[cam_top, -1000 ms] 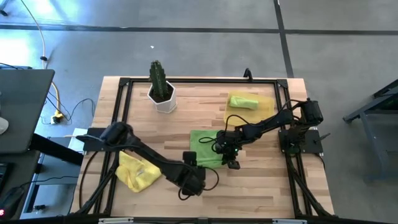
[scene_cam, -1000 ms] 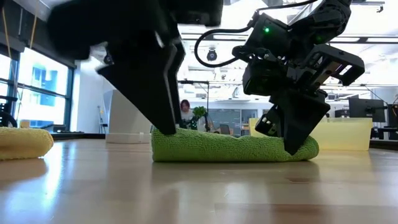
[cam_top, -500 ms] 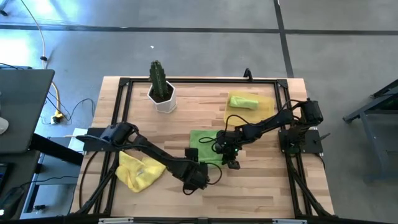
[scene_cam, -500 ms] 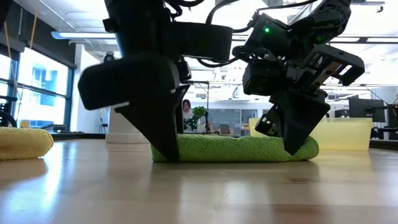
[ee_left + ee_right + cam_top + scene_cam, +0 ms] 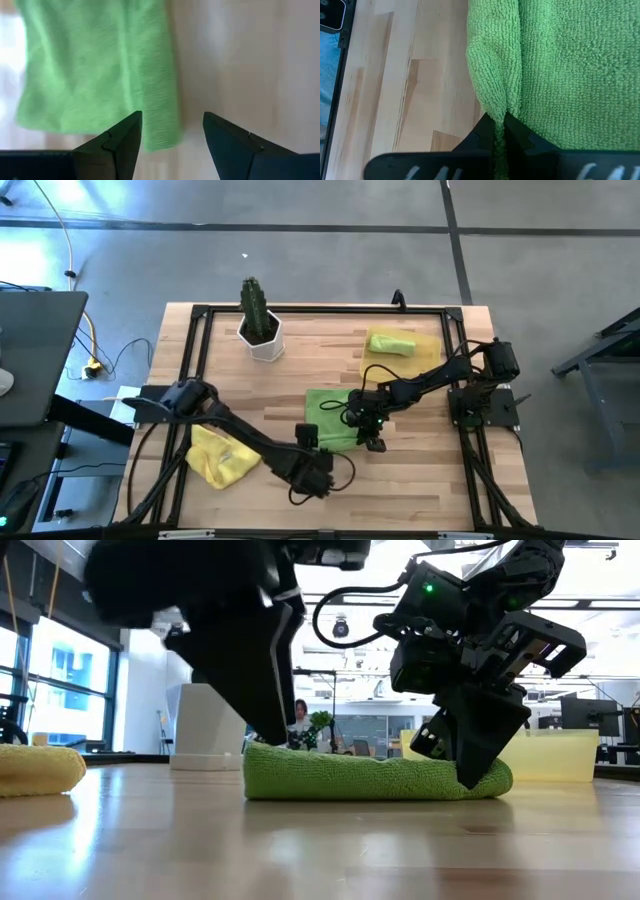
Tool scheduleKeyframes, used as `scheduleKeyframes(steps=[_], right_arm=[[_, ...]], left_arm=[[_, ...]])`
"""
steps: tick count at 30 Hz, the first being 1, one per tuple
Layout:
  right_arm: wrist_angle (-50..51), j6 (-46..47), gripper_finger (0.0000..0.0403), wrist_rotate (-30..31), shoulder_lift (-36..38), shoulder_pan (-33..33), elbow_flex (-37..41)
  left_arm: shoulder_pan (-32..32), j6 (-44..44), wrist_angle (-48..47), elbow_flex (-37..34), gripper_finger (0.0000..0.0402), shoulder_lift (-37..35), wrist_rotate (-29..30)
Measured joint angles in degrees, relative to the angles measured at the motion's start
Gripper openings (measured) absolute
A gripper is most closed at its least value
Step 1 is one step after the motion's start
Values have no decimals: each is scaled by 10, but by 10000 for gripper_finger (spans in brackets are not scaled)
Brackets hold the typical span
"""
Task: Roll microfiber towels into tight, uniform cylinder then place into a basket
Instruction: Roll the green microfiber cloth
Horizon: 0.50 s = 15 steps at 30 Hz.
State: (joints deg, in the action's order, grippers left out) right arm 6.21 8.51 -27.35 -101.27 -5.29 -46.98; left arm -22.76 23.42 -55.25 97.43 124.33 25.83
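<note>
Green microfiber towel (image 5: 330, 416) lies mid-desk, my right hand (image 5: 499, 125) pinched shut on its edge. My left hand (image 5: 170, 132), fingers half open, hovers by the near corner, so rolling hasn't begun. One rolled towel (image 5: 391, 342) sits in the basket (image 5: 430, 348).
</note>
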Motion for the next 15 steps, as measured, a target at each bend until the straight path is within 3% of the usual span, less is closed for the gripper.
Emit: scheduleKeyframes(steps=[15], right_arm=[[1,4,0,0,0,0,0]], left_arm=[[19,-4,48,-64,202,0,-23]])
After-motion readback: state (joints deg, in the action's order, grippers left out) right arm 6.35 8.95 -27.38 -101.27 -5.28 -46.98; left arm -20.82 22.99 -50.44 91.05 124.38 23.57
